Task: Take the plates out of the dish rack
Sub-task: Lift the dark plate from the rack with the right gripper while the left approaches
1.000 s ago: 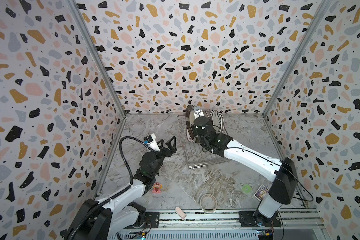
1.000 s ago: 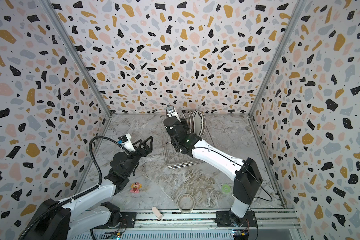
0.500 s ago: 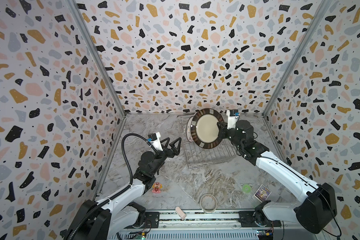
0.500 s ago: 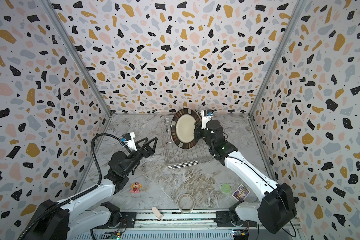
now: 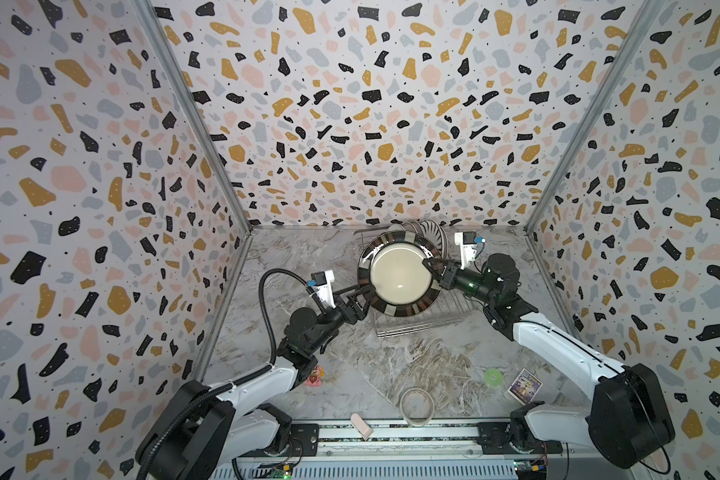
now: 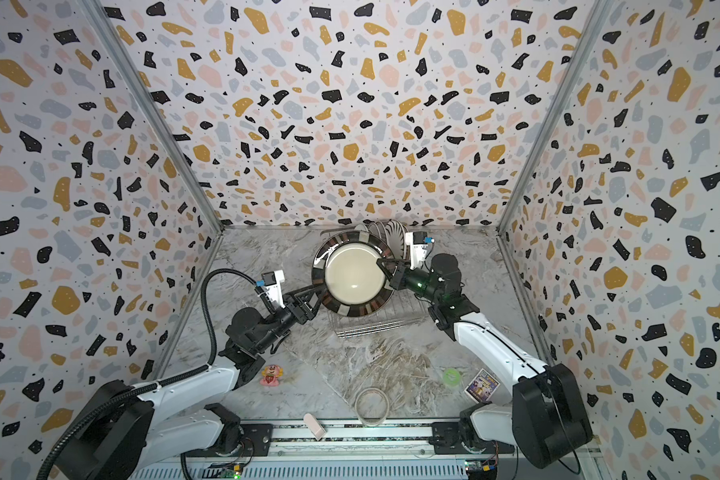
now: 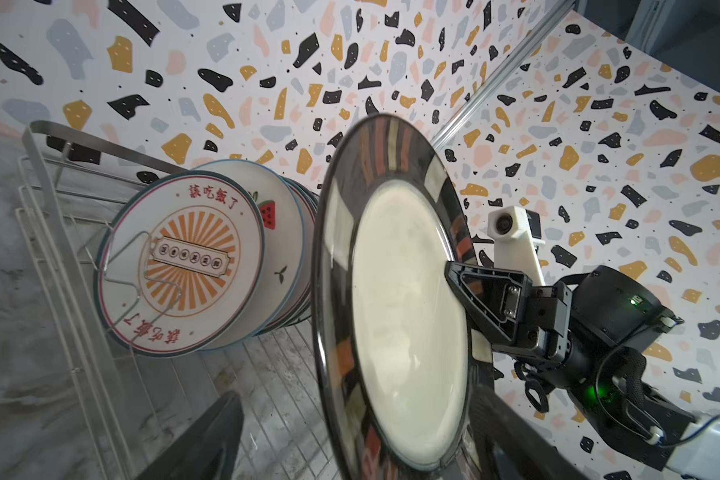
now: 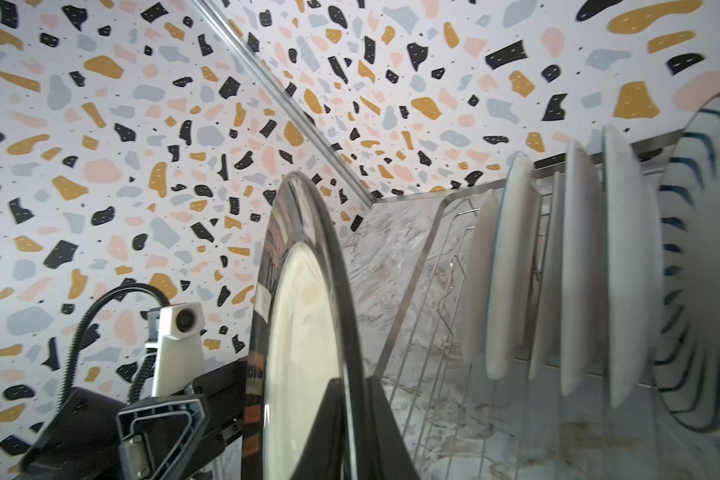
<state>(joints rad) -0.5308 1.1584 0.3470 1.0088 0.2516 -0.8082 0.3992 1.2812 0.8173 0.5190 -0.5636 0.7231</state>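
Note:
A dark-rimmed plate [image 5: 398, 274] [image 6: 352, 277] with a cream centre hangs above the wire dish rack [image 5: 420, 322] [image 6: 375, 326]. My right gripper [image 5: 427, 266] [image 6: 381, 264] is shut on its right rim; the right wrist view shows the rim [image 8: 304, 332] pinched between both fingers. My left gripper [image 5: 364, 297] [image 6: 314, 297] is open, and its fingers straddle the plate's left rim [image 7: 408, 332] with a gap on one side. Several white plates [image 5: 431, 237] [image 7: 184, 266] [image 8: 578, 270] stand upright at the rack's far end.
Near the front edge lie a translucent tape ring [image 5: 416, 405], a green disc [image 5: 492, 377], a printed card [image 5: 524, 386], a strawberry toy [image 5: 314, 376] and a pink block [image 5: 361, 424]. Patterned walls close in the left, back and right sides.
The right gripper has lifted the dark-rimmed plate out of the rack and turned its face upward. The left gripper has reached in to the plate's left rim, and its jaws have narrowed a little.

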